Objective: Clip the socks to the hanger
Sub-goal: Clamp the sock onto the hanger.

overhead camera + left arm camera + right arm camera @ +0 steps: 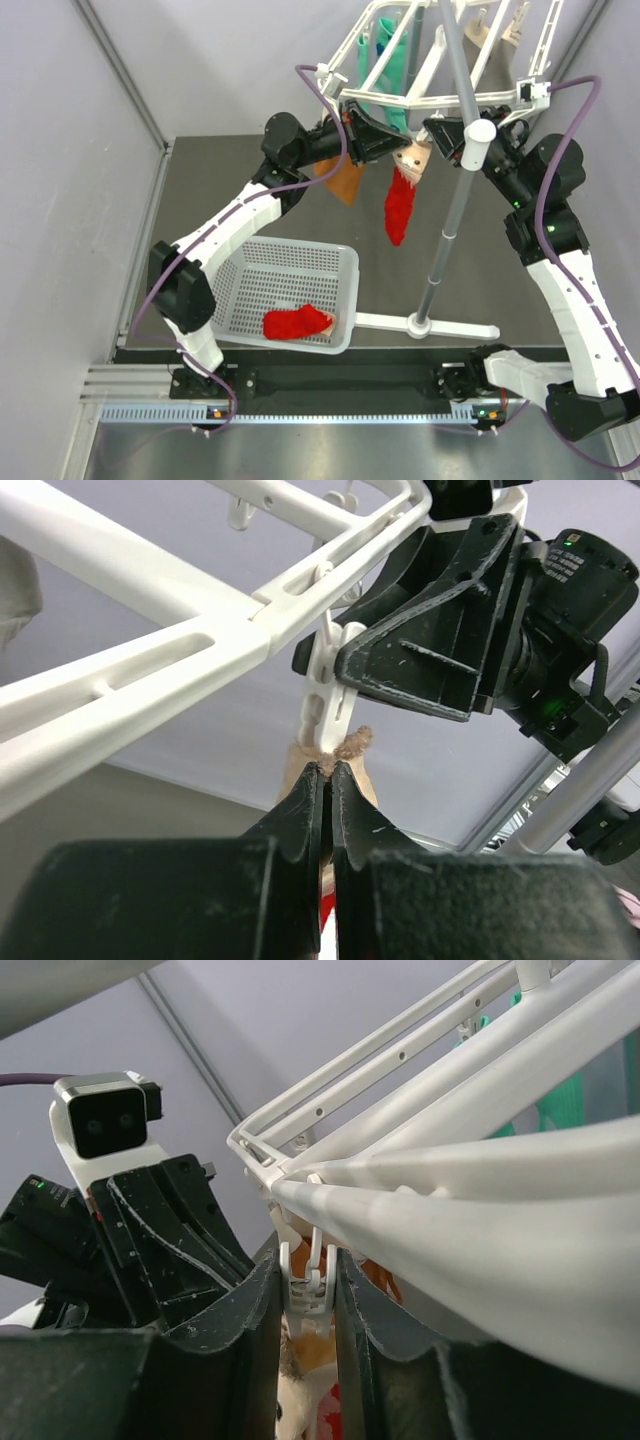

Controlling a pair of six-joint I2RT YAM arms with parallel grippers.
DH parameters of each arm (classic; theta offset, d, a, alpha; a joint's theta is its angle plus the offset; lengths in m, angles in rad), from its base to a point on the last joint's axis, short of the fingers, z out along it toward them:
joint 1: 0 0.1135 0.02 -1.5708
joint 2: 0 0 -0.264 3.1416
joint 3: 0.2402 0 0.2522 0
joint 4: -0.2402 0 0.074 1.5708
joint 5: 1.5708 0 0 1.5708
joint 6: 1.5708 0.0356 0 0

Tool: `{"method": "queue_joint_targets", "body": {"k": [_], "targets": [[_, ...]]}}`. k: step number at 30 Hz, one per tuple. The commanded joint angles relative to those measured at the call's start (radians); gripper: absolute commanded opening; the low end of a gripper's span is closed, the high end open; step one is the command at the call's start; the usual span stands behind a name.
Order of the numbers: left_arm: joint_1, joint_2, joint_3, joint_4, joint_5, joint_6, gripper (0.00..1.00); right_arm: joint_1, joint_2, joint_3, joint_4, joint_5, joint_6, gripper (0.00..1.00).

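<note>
A red sock (pixel 398 212) with a tan toe hangs below the front bar of the white hanger (pixel 420 98). My left gripper (pixel 392 148) is shut on the sock's tan top edge (pixel 345 748), held just under a white clip (pixel 322 685). My right gripper (pixel 432 140) is shut on that clip (pixel 314 1278), squeezing its two arms, with the sock's tan fabric (pixel 305 1360) right below it. A second red sock (pixel 297 322) lies in the basket. The mint-green pair (pixel 385 60) hangs clipped at the back of the hanger.
A white perforated basket (pixel 270 262) stands front left. The hanger's grey pole (pixel 452 215) and white foot (pixel 450 326) stand between the arms. An orange-brown sock (pixel 345 182) hangs by the left gripper. Beige socks (pixel 492 25) hang at the far right.
</note>
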Motion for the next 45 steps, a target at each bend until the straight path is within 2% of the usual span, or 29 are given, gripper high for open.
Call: {"method": "queue_joint_targets", "body": {"k": [1, 8, 29, 39, 45], "targets": [[-0.005, 0.014, 0.051, 0.052, 0.012, -0.013, 0.00, 0.020, 0.010, -0.027, -0.151, -0.153, 0.033, 0.00], [-0.008, -0.013, 0.018, 0.069, -0.003, 0.003, 0.00, 0.020, 0.009, -0.028, -0.159, -0.161, 0.025, 0.00], [-0.006, -0.017, 0.068, 0.020, -0.026, 0.021, 0.00, 0.018, -0.021, -0.079, -0.143, -0.218, 0.025, 0.00], [-0.006, -0.029, 0.062, 0.050, -0.026, 0.005, 0.00, 0.018, -0.022, -0.087, -0.146, -0.225, 0.019, 0.00], [-0.006, -0.018, 0.071, 0.130, -0.013, -0.074, 0.00, 0.020, -0.018, -0.082, -0.157, -0.219, 0.010, 0.00]]}}
